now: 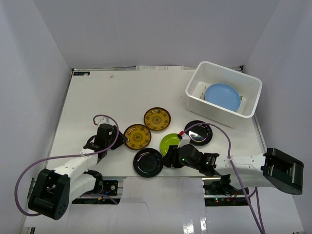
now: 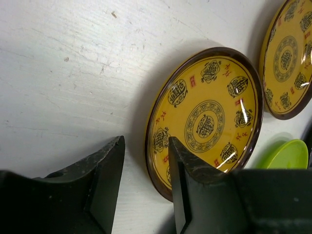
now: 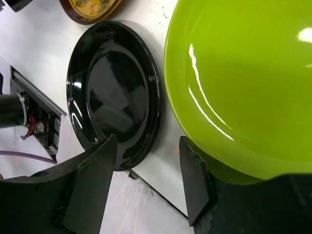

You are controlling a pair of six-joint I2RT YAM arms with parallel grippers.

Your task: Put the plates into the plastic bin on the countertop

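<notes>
The flat white table [image 1: 107, 92] carried a white rectangular plastic bin [image 1: 210, 108] at its far right corner. Nearer the middle, close together, sat a far brown-rimmed yellow patterned plate [image 1: 157, 119], a near brown-rimmed yellow patterned plate [image 1: 137, 136], a glossy lime green plate [image 1: 171, 142], a left glossy black plate [image 1: 147, 162] and a right glossy black plate [image 1: 199, 134].

Lighting: bright, even, from overhead; soft short shadows beside plates on the white countertop [image 1: 97, 97]. Glare: white streaks on the lime green plate [image 3: 234, 83] and the black plate [image 3: 112, 97], small glints on the yellow patterned plate [image 2: 204, 122]. Focus: top view sharp; wrist views soft and dark in the near foreground.
</notes>
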